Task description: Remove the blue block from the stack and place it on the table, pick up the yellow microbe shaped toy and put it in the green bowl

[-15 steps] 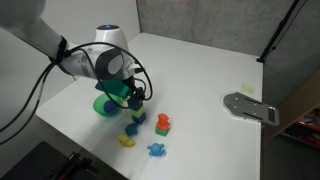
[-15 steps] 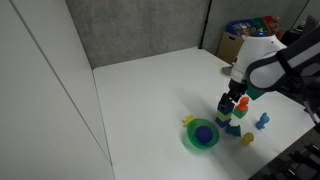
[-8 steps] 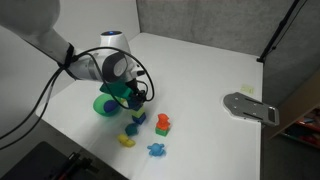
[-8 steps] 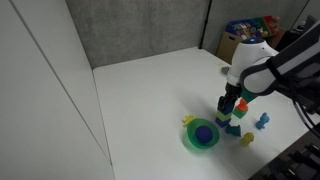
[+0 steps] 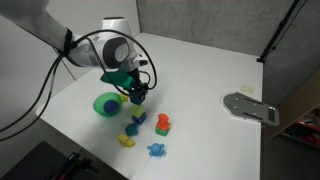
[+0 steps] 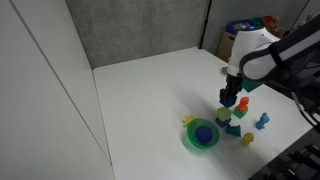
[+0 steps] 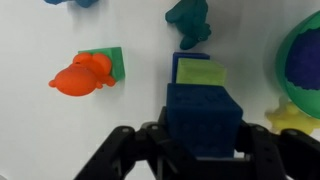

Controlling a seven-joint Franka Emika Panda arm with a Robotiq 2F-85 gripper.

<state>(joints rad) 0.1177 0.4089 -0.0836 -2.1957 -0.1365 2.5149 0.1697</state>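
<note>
My gripper (image 7: 203, 132) is shut on the dark-blue block (image 7: 203, 112), one finger on each side of it. The block hangs just above the green cube (image 7: 200, 70) that it sat on, and that cube stays on another blue block on the white table (image 7: 130, 120). Both exterior views show the gripper (image 5: 135, 95) (image 6: 230, 101) raised over the cluster of toys. The green bowl (image 5: 105, 104) (image 6: 203, 135) (image 7: 305, 55) stands close by. One small yellow lumpy toy (image 7: 290, 118) (image 6: 187, 121) lies against the bowl's rim, and another (image 5: 127, 141) (image 6: 247, 139) lies farther off. Which of them is the microbe toy I cannot tell.
An orange toy on a green block (image 7: 88, 72) (image 5: 163, 124) stands beside the stack. A teal toy (image 7: 190, 20) lies just past it and a light-blue spiky toy (image 5: 156, 150) (image 6: 263, 121) nearby. A grey metal plate (image 5: 250, 107) lies near the table's edge.
The jaws have shut on the blue block. The gripper has risen and lifted the block off the green cube.
</note>
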